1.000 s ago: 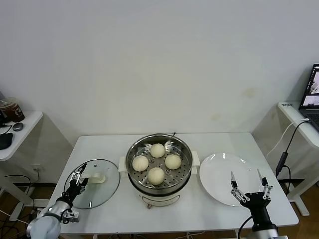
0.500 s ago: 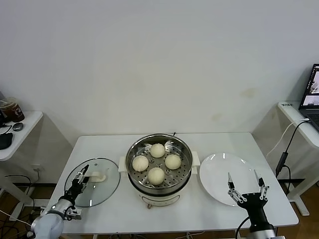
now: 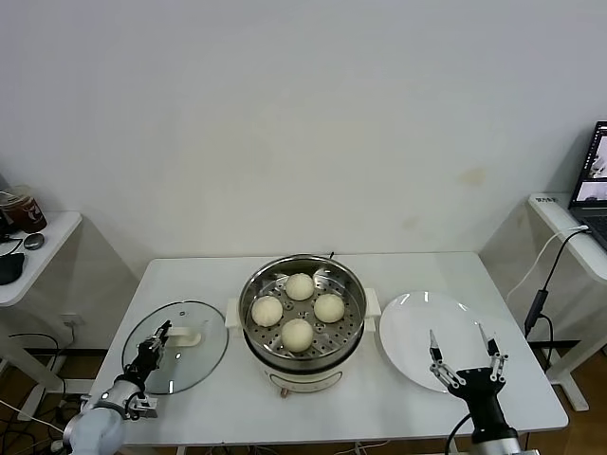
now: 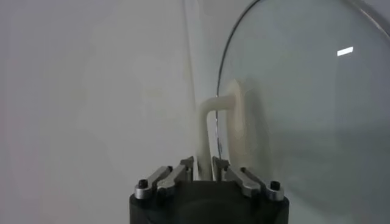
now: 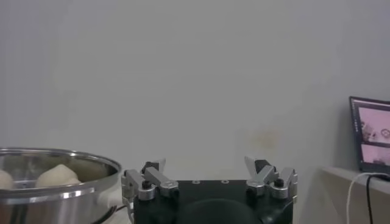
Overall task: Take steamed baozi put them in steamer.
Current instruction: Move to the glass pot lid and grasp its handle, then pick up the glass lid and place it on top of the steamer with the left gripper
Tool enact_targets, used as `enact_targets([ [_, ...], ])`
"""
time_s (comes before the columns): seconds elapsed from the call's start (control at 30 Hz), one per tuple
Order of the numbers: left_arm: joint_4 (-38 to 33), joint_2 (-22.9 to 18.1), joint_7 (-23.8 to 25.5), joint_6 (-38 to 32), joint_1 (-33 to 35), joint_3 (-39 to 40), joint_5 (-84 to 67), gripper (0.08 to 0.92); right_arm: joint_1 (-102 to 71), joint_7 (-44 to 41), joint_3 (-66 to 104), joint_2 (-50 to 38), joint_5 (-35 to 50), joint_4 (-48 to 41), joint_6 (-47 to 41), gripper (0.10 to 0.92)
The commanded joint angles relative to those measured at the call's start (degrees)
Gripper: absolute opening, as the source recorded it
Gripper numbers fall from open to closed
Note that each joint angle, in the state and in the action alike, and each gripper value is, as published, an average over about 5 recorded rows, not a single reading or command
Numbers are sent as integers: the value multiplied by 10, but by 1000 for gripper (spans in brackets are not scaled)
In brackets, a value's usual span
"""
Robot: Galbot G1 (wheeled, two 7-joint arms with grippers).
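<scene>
Head view: all four steamed baozi point(image 3: 299, 310) sit on the perforated tray inside the steamer point(image 3: 302, 318) at table centre — loading looks complete. White plate point(image 3: 422, 336) to its right holds nothing. Glass lid point(image 3: 180, 346) lies flat to the left. Right gripper point(image 3: 462, 353) hovers over the plate's near edge, fingers spread wide, empty. Left gripper point(image 3: 155, 343) sits low beside the lid's central handle, jaws narrow.

Left wrist view: the fingers are nearly together on either side of the lid's white handle point(image 4: 220, 128), closing on it. Any next move would likely be covering the pot — that calls for closing on this handle.

Right wrist view: jaws stand well apart, empty; the steamer rim and two buns show to one side.
</scene>
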Motion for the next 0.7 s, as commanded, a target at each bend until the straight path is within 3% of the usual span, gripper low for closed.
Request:
enact_targets([
  [0.03,-37,-3,-50,17,27,-10,-8,182,0,0,0,-1,1,0,-1,823],
  [0.37,-241,20,-29,113,171,-41,-111,165,1,-1,3,-7,2,-5,-1,823],
  [0.53,-352,48,-18,199,250,-52,-188,165,-1,-2,8,-13,2,-9,-1,823],
  [0.7,-475,84,45,301,297,-54,-258,165,0,-1,8,-18,2,-22,-5,823],
])
